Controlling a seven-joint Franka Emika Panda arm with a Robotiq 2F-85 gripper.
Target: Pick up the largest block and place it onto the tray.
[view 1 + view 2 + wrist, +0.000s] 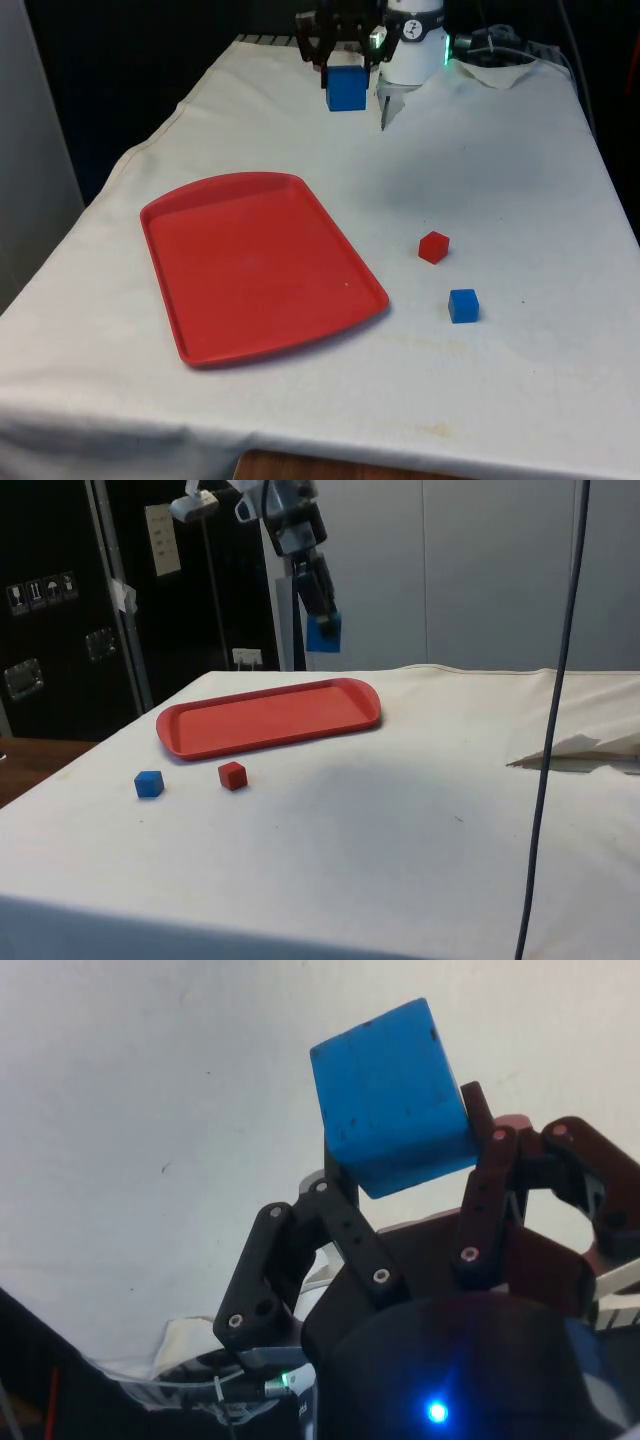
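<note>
The large blue block (346,87) hangs high above the table's far end, held between the fingers of my gripper (345,62), which is shut on it. From the side, the large blue block (323,633) hangs in my gripper (320,615) above the far end of the red tray (270,716). In the wrist view the large blue block (392,1095) sits tilted in my gripper (400,1160) over white cloth. The red tray (255,262) lies flat on the front view's left with nothing on it.
A small red block (433,246) and a small blue block (463,305) lie on the cloth to the front view's right of the tray. The same small red block (232,775) and small blue block (149,783) sit near the side view's left. A dark cable (555,720) hangs there.
</note>
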